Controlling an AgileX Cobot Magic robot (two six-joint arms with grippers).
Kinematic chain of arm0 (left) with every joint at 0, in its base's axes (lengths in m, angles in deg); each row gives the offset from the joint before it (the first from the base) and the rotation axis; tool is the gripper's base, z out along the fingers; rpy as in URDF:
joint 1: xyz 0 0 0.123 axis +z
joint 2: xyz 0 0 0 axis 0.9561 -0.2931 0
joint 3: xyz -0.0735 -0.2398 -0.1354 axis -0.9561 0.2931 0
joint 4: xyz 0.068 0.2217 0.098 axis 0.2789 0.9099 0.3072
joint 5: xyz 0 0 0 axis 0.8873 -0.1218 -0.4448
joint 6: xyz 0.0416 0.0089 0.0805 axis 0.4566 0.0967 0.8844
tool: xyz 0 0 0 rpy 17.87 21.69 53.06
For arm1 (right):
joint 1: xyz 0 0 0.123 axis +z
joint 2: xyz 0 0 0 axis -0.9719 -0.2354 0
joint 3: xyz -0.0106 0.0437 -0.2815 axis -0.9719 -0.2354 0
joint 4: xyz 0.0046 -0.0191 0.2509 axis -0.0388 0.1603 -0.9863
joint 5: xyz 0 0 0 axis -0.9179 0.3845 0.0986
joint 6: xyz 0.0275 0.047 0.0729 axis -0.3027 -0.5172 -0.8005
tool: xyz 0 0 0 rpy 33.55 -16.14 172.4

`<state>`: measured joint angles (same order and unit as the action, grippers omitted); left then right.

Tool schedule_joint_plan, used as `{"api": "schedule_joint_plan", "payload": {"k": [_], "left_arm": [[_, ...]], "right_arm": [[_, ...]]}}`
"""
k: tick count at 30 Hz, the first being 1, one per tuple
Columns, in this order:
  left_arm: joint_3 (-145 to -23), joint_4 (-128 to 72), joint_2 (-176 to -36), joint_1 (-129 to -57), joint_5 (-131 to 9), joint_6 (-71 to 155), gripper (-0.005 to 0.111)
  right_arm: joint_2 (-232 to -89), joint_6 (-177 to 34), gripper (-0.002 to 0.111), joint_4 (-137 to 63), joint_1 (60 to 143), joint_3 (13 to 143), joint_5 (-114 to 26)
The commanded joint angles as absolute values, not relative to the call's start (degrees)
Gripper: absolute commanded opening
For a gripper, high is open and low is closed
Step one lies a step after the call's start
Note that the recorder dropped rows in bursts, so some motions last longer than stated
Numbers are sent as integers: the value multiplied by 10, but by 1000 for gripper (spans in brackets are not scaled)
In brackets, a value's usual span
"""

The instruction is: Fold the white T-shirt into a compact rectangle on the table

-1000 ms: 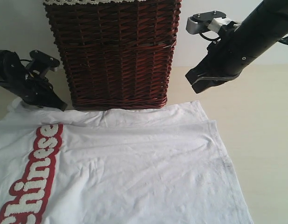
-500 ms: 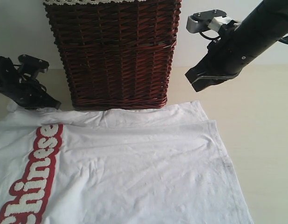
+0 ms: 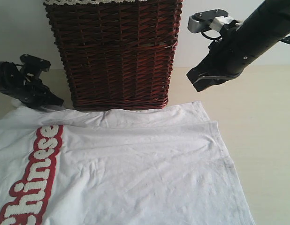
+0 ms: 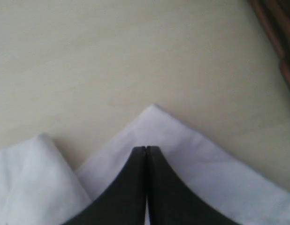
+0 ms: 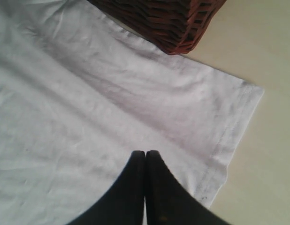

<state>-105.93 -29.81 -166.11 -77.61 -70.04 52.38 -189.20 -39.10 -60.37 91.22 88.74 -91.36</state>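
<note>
The white T-shirt point(image 3: 135, 164) lies spread out on the table point(image 3: 267, 140), lightly wrinkled. It fills the near and left part of the exterior view and runs off the frame at the bottom and left. A red band point(image 3: 30, 180) with fuzzy white lettering runs along its left side (the word "Chinese" can be read, cut off at the bottom). The shirt's right edge shows a stitched hem, with bare pale table beyond it.

The shirt's far edge lies just in front of a dark wicker basket point(image 3: 114, 51). The basket stands upright on the table and fills the top middle of the view.

My left gripper point(image 3: 58, 104) sits low at the shirt's far left corner, to the left of the basket. In my left wrist view the two black fingers are pressed tight together over a pointed corner of white cloth, with bare table past it. I cannot tell whether any cloth is caught between them.

My right gripper point(image 3: 195, 80) hangs in the air to the right of the basket, clear of the shirt's far right corner. Its jaws are closed on nothing. My right wrist view looks down past them onto the hemmed corner and the basket's base.
</note>
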Motion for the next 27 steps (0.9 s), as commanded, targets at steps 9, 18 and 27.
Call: {"api": "schedule_joint_plan", "payload": {"k": [9, 18, 27], "left_arm": [[-1089, -317, -1674, -777, -725, 521, 0], [-1092, -299, -1626, -774, -820, 499, 0], [-1093, -292, -1677, -774, -832, 504, 0]], "right_arm": [[-1888, -386, 0, -602, 910, 890, -908], [-1888, -386, 0, -603, 910, 890, -913], [-1888, -386, 0, -603, 910, 890, -914]]}}
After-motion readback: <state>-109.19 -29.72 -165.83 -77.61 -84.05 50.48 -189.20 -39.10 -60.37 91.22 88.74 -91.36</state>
